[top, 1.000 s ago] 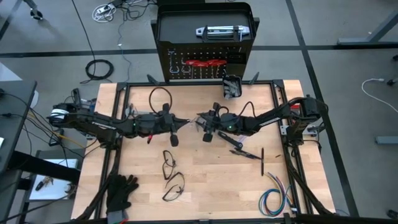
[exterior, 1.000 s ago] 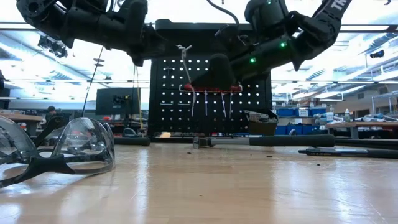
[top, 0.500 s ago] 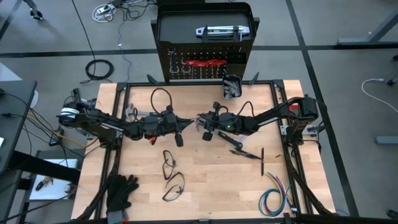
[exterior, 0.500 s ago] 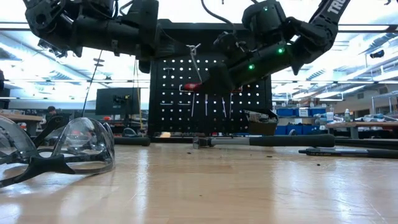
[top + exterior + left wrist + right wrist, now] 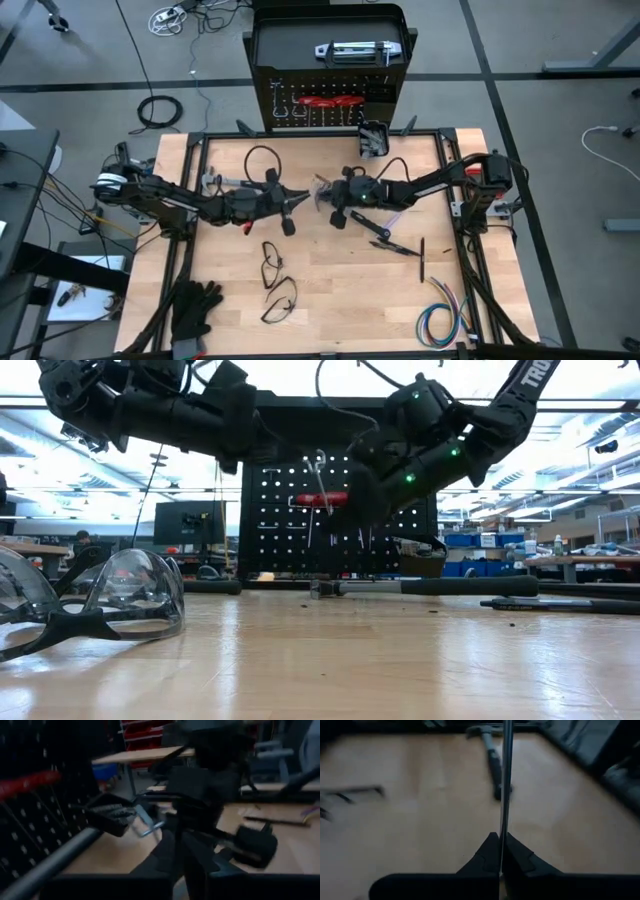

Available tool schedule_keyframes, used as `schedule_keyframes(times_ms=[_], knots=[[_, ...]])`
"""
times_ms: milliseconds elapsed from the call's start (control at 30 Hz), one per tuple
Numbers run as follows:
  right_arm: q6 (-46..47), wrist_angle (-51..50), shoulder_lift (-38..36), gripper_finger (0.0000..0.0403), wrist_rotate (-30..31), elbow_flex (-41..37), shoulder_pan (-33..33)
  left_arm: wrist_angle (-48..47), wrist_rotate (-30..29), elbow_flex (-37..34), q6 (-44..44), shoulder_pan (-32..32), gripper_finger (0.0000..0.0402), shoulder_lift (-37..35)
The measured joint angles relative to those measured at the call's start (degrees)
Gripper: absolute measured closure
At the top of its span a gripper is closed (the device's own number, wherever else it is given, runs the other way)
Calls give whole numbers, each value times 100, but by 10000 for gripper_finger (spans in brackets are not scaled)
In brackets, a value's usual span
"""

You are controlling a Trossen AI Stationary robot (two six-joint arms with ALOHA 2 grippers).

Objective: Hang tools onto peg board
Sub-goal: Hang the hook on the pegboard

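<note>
High view: peg board [image 5: 385, 75] beyond surface's far edge holds red-handled tools [image 5: 332, 101]; hammer [image 5: 385, 240] and flat bar [image 5: 421, 258] remain on surface. Right gripper [image 5: 325, 193] fingers pinch thin metal tool [image 5: 506, 785] mid-surface; left gripper [image 5: 292, 197] fingers nearly together.

high: overhead, straight down on whole table [image 5: 330, 300] plus floor around. low: at tabletop level, close to safety glasses [image 5: 90, 605], facing peg board [image 5: 330, 490]. wrist cams: tight, looking past own fingers. high and low both catch peg board and hammer [image 5: 420, 587]
</note>
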Motion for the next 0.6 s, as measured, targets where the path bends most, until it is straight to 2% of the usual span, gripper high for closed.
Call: schedule_keyframes(times_ms=[133, 233, 400, 600], knots=[[1180, 69, -24, 392, -1248, 1, -339, -91, -198, 0, 1415, -197, 321, 0], [2102, 92, -30, 392, -1843, 2, -514, -290, -207, 0, 2606, -341, 295, 0], [3144, 318, -30, 383, -2128, 2, -564, -641, -255, 0, 4423, -388, 281, 0], [3843, 857, -30, 391, -2368, 2, -518, -358, -325, 2, 5613, -249, 280, 2]])
